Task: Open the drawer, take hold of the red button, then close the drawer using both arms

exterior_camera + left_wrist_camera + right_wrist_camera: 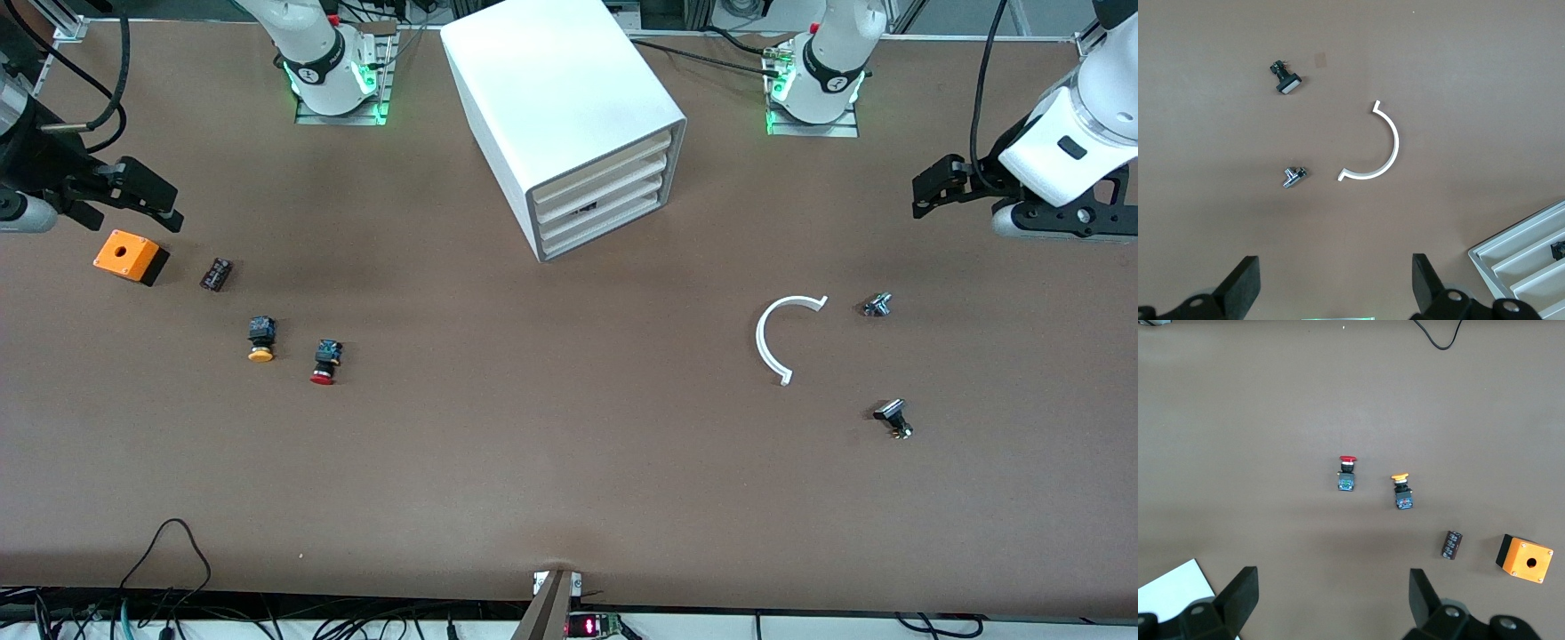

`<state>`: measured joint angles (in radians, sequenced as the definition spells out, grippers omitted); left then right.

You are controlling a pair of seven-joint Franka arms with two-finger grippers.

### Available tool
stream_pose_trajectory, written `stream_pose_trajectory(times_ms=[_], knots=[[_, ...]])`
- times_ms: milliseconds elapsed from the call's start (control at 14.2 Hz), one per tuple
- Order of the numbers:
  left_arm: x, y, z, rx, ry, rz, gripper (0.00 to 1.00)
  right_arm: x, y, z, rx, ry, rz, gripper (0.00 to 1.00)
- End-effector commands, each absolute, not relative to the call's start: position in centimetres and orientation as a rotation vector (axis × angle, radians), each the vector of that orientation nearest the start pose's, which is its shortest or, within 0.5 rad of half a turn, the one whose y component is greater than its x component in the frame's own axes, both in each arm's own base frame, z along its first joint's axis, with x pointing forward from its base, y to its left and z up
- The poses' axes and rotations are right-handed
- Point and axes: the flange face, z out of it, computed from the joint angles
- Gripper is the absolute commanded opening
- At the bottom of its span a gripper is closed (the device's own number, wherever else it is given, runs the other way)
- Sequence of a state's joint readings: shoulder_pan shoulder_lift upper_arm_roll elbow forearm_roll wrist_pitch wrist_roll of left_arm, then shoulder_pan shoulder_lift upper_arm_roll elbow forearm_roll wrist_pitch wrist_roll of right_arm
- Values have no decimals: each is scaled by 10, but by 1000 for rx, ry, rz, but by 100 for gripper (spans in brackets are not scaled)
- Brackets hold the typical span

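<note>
The white cabinet (560, 98) stands at the middle of the table near the robots' bases. All four cream drawer fronts sit flush, including the second-highest drawer (605, 185). The red-capped button (325, 362) lies on the table toward the right arm's end, and shows in the right wrist view (1347, 473). My right gripper (147, 200) (1331, 587) is open and empty, in the air by the orange box. My left gripper (933, 191) (1335, 273) is open and empty, in the air at the left arm's end.
A yellow-capped button (260, 340) lies beside the red one. An orange box (130, 256) and a small black part (216, 274) lie farther from the camera. A white C-shaped ring (778, 338) and two small metal parts (877, 305) (893, 418) lie toward the left arm's end.
</note>
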<state>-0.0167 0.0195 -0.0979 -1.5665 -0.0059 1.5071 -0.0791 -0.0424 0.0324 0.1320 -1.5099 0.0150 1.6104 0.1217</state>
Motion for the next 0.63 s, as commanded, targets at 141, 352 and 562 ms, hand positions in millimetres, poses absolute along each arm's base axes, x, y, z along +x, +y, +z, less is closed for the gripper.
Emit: stream_pose_trajectory(times_ms=[141, 352, 562], knots=[[549, -64, 612, -3125, 93, 128, 100, 569, 45, 644, -3127, 72, -112, 100], [548, -65, 612, -3124, 96, 128, 100, 569, 44, 644, -3126, 82, -114, 100], [548, -69, 613, -3124, 103, 126, 100, 569, 44, 645, -3127, 72, -119, 100]])
